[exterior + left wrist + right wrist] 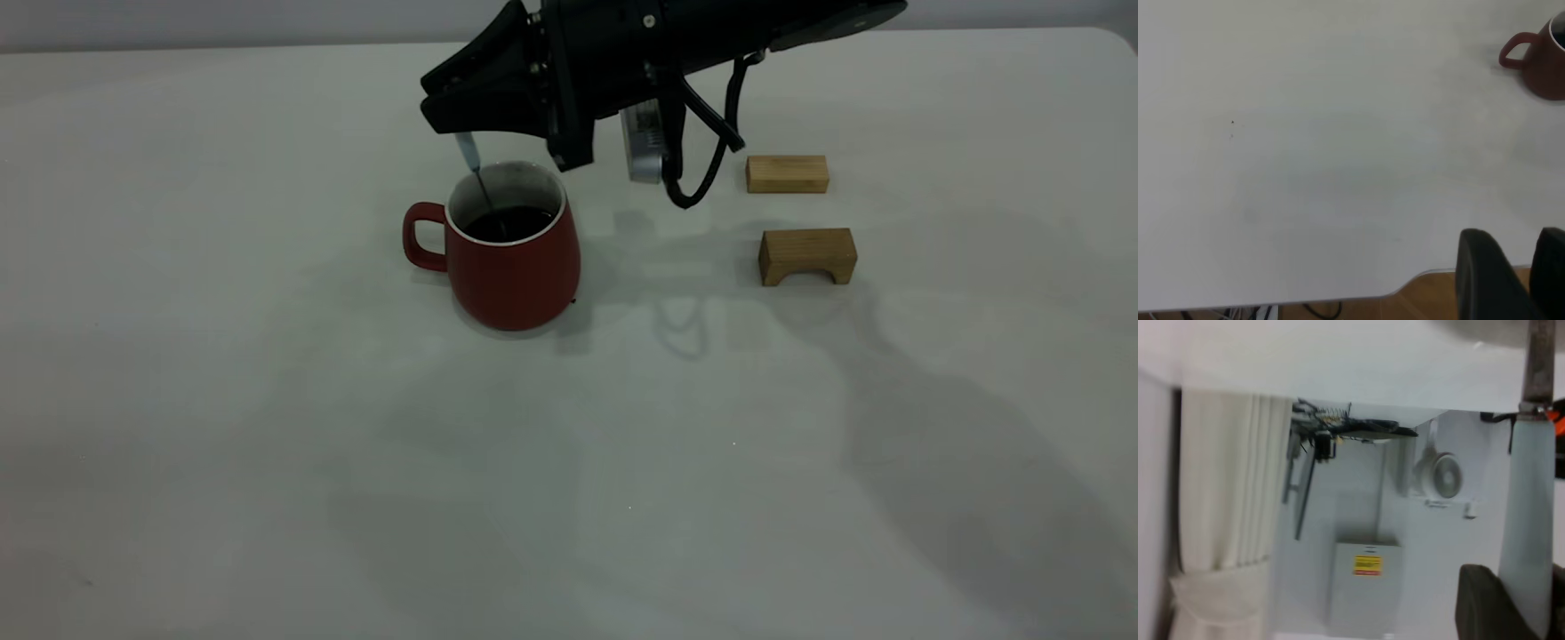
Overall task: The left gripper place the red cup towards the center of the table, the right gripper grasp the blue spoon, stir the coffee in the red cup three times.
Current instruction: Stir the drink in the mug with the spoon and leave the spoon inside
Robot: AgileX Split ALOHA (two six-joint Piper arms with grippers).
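The spoon bowl is hidden under the coffee [508, 222], and the top of the blue spoon [468, 153] disappears between the fingers of the right claw [433, 105], which is clamped on its pale handle; only a short piece of handle and the thin grey neck show above the rim. The right arm is cut off by the upper edge of the exterior view. In the right wrist view the handle fills the gap between the dark fingertips [1485, 600], and the background room is blurred. The left claw [1515, 280] is out of the exterior view entirely; its own wrist view catches only two dark finger ends, slightly apart with nothing between them, hanging past the rounded corner of the desk [267, 444].

Counted: one red cup [513, 253], one spoon, two wooden blocks. The cup stands near the desk's centre, its handle pointing to 9 o'clock in the exterior view. From the cup, the flat block [787, 173] lies at about 2 o'clock and the arched block [807, 255] at 3 o'clock, both well apart from it.
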